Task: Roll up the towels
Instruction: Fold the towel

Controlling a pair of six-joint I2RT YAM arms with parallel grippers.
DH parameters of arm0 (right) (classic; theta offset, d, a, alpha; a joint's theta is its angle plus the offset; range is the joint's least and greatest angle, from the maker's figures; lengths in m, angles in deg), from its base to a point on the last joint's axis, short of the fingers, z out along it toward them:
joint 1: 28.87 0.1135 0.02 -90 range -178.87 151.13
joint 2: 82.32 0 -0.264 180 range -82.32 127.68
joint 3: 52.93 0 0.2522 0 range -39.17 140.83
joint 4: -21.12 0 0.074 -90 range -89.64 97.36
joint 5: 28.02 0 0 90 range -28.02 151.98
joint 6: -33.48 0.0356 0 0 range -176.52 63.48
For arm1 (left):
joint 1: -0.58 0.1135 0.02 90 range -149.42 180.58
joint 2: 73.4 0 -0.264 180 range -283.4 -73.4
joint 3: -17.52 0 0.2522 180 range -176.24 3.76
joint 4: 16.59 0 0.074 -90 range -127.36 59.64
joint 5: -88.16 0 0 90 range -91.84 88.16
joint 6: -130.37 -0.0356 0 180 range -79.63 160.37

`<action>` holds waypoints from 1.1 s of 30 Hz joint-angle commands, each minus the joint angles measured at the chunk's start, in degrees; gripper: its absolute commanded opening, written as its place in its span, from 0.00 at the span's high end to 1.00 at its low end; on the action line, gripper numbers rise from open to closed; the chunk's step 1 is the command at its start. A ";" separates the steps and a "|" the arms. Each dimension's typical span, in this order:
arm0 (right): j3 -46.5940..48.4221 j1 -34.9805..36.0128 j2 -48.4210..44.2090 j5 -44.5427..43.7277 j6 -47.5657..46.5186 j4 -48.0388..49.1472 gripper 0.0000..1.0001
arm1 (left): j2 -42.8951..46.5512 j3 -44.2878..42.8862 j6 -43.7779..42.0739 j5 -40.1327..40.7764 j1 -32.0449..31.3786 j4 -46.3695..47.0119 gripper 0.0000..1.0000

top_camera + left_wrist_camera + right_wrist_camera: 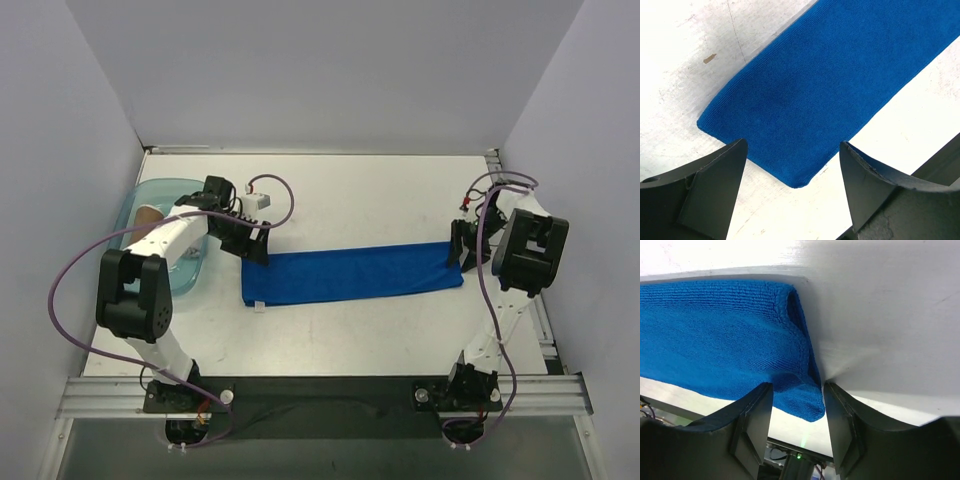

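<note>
Two tools flank the blue towel (350, 274) lying flat on the table (350, 200) between them: left tool (792, 145) wide open, empty over one end, right tool (797, 386) half closed around the other corner, grip unclear, so rolling could skew or slip.

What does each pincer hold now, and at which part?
Left pincer: open, nothing held. Right pincer: a corner of the blue towel lies between its jaws, but whether they really grip it cannot be told.
</note>
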 commanded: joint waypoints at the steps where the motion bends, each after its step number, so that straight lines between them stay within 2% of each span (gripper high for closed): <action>1: 1.21 0.67 1.80 0.57 1.07 -2.86 0.54 | 2.92 0.05 -0.75 -1.25 0.25 1.19 0.15; 4: 2.09 1.37 2.59 0.22 1.07 -3.38 0.57 | 3.01 -0.03 -0.66 -1.26 0.25 1.19 0.15; 6: 2.26 1.99 3.21 -0.05 0.98 -3.56 0.64 | 3.01 -0.12 -0.66 -1.34 0.25 1.19 0.15; 7: 2.35 2.08 3.39 0.04 0.81 -3.65 0.75 | 3.09 -0.03 -0.66 -1.26 0.25 1.19 0.15; 10: 2.35 2.17 3.74 0.39 0.02 -3.74 0.97 | 3.44 0.66 -0.58 -1.26 0.52 1.28 0.15; 11: 2.27 2.08 3.48 0.48 -0.33 -3.74 1.00 | 3.53 1.10 -0.58 -1.43 0.52 1.19 0.15; 21: 7.18 -1.17 -2.67 0.21 -5.69 -5.57 1.00 | 4.59 3.57 -0.84 -2.84 0.52 1.10 0.16; 33: 4.55 2.42 -8.39 3.82 -7.98 -7.86 1.00 | -0.06 4.80 -0.14 -4.51 0.52 0.58 0.17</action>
